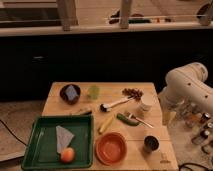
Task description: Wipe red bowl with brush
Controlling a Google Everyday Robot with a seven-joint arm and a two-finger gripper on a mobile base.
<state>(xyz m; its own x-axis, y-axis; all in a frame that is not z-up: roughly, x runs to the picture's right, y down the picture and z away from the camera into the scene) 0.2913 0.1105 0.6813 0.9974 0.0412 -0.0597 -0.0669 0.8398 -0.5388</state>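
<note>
In the camera view, a wooden surface (150,160) stands before a dark cabinet wall. The red bowl (111,148) sits upright near the front edge, just right of a green tray (35,145), and nothing seems to lie inside the bowl. The brush (116,104) lies flat near the middle of the surface, well apart from the red bowl. Its dark round head points to the left and its white handle runs up to the right, toward a white cup (146,105).

Between the brush and the red bowl lies a yellow piece (106,124), set at a slant. Right of it is a green object (125,119) and, just beside that, a metal fork (141,120). A dark cup (151,144) stands right of the red bowl, near it but not touching. At the back there is a maroon bowl (70,93) with something pale blue inside, a light green cup (93,91), and a small reddish-brown heap (132,92). In the tray lie a grey folded piece (63,136) and an orange round fruit (67,155).

The white arm (187,85) of the robot is at the right side, outside the surface. The gripper (167,114) hangs at its low end, beside the right edge, well apart from both brush and red bowl. If it is released or clenched, I cannot tell.
</note>
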